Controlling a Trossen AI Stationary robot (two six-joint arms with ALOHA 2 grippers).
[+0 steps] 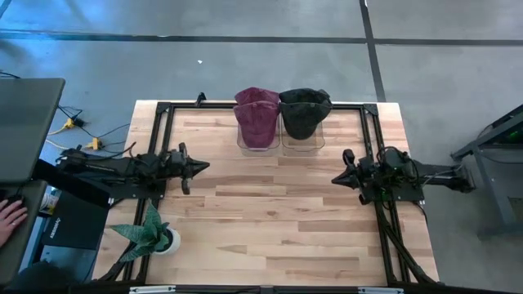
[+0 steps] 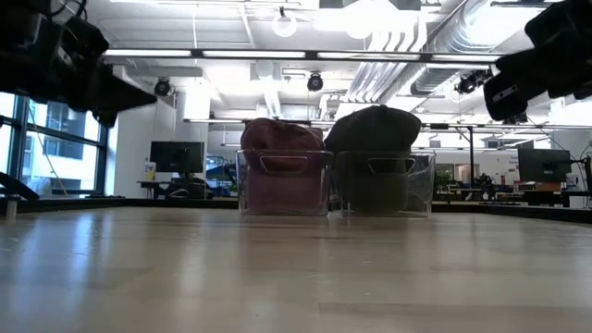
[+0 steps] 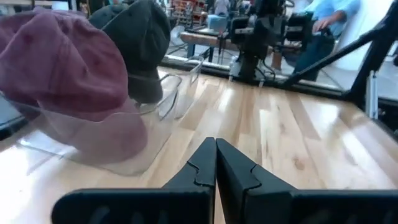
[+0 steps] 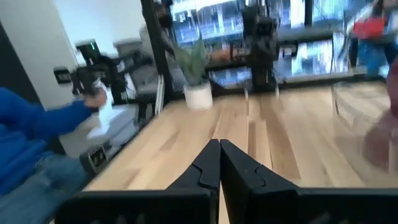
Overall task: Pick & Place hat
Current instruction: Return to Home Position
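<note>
A maroon hat (image 1: 257,117) and a dark grey hat (image 1: 304,110) sit in two clear bins (image 1: 282,140) side by side at the table's far edge; the low view shows the maroon hat (image 2: 281,148) and the grey hat (image 2: 374,129) bulging above the bin walls. In the left wrist view the maroon hat (image 3: 59,59) is nearer, the grey hat (image 3: 140,37) behind. My left gripper (image 1: 203,167) is shut, raised above the left side of the table. My right gripper (image 1: 337,178) is shut, raised above the right side. Neither touches anything.
A potted plant (image 1: 151,235) stands at the near left corner of the table. A black frame (image 1: 163,110) runs along the table's edges. A person's hand (image 1: 10,214) shows left of the table, and a person in blue (image 4: 37,137) stands beyond it.
</note>
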